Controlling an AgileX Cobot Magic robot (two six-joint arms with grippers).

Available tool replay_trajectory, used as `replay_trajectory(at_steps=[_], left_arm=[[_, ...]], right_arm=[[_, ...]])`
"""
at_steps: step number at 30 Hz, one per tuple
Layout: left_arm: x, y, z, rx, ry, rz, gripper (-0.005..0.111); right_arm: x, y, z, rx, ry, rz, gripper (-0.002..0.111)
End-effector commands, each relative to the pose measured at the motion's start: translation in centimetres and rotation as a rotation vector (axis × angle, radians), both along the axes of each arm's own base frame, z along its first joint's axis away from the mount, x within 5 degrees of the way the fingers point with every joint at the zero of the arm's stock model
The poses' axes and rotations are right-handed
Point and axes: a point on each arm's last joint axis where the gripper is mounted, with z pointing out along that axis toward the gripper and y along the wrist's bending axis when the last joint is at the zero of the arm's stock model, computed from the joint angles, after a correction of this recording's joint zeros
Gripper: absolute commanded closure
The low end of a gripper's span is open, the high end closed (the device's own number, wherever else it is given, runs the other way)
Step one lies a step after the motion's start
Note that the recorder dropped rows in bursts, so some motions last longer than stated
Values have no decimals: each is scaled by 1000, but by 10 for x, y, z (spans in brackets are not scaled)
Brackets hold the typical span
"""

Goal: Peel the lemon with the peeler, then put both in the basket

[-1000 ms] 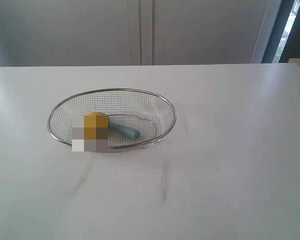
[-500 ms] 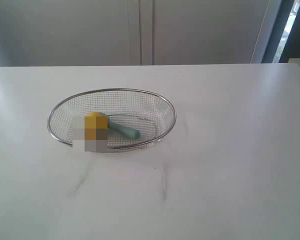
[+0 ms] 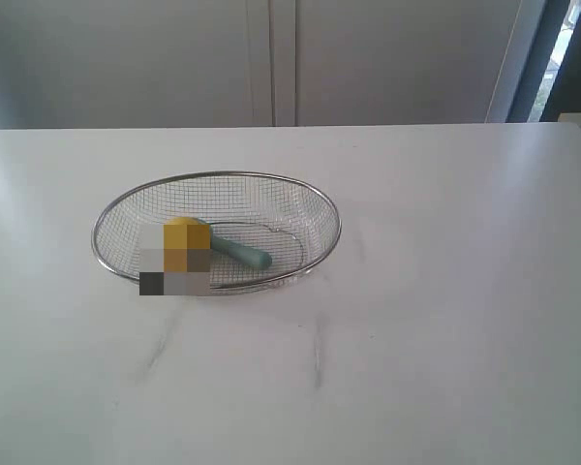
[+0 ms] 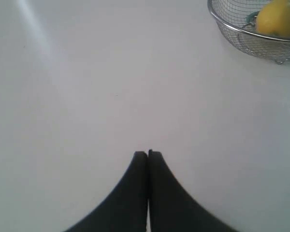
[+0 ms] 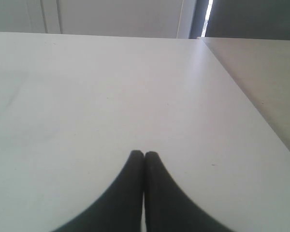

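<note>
The silver wire-mesh basket (image 3: pixel 315 208) rests on the white table, left of the middle. Inside it lies the yellow lemon (image 3: pixel 186 235), with the peeler's teal handle (image 3: pixel 242 254) beside it, pointing right. A blurred patch hides all but the top of the lemon. In the left wrist view the basket (image 4: pixel 232 34) and lemon (image 4: pixel 278 18) show far from my left gripper (image 4: pixel 148 153), which is shut and empty over bare table. My right gripper (image 5: pixel 144 154) is shut too, empty, with no task object near it. Neither arm shows in the exterior view.
The white table (image 3: pixel 445 320) spreads wide around the basket. Its far right edge (image 5: pixel 232 79) shows in the right wrist view, with a second beige surface (image 5: pixel 266 72) beyond. Grey cabinet panels (image 3: pixel 271 58) stand behind the table.
</note>
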Motion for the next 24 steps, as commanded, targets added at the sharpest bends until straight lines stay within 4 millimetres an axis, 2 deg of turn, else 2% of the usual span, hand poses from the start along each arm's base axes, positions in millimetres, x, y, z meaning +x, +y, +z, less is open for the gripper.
replay_trajectory(at_steps=[1, 24], left_arm=[[0, 1, -1, -15, -1, 23, 107], [0, 0, -1, -17, -1, 15, 107]], right_arm=[[0, 0, -1, -6, -2, -5, 108], [0, 0, -1, -6, -2, -5, 108]])
